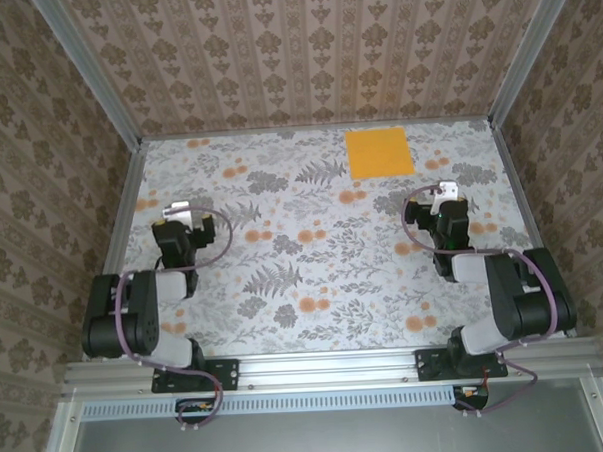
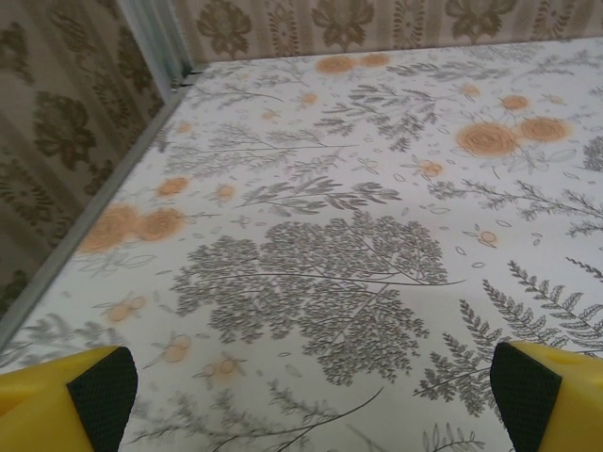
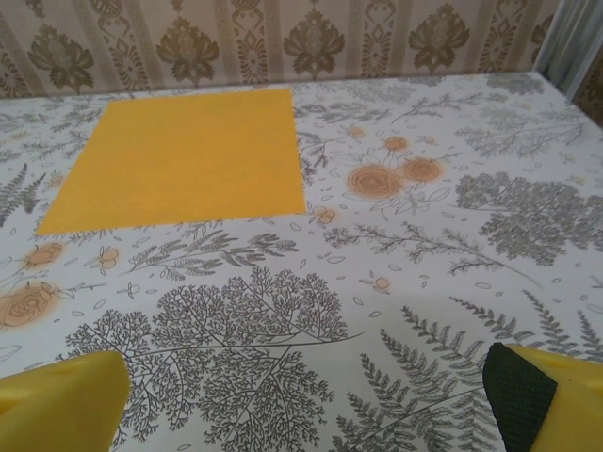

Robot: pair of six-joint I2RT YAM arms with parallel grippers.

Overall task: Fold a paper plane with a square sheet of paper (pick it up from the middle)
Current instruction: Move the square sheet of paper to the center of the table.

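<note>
Top external view: the square sheet of paper [image 1: 379, 152] lies flat and unfolded on the floral table [image 1: 313, 256], toward 1 o'clock from the table's middle and close to the far wall. Its edges run roughly parallel to the table's edges. The left gripper [image 1: 181, 213] sits out at 9 o'clock, near the left rail, well apart from the sheet. The right gripper [image 1: 442, 195] sits toward 3 o'clock, with the sheet at about 11 o'clock from it, near but not touching. Both arms are folded back over their bases at the near edge

Left wrist view: the left gripper [image 2: 316, 391] has its jaws spread wide. One yellow finger with its dark pad [image 2: 104, 391] shows at 7 o'clock and the other at 5 o'clock, with printed grey leaves and orange flowers on the cloth between them. The side wall and metal rail [image 2: 151, 38] run off toward 11 o'clock

Right wrist view: the right gripper [image 3: 301, 395] is likewise spread wide, its yellow fingers [image 3: 61, 395] in the bottom corners above the patterned cloth. The sheet [image 3: 184, 158] lies ahead at 11 o'clock, flat, clear of both fingers, its far edge near the wallpapered back wall [image 3: 311, 42]
</note>
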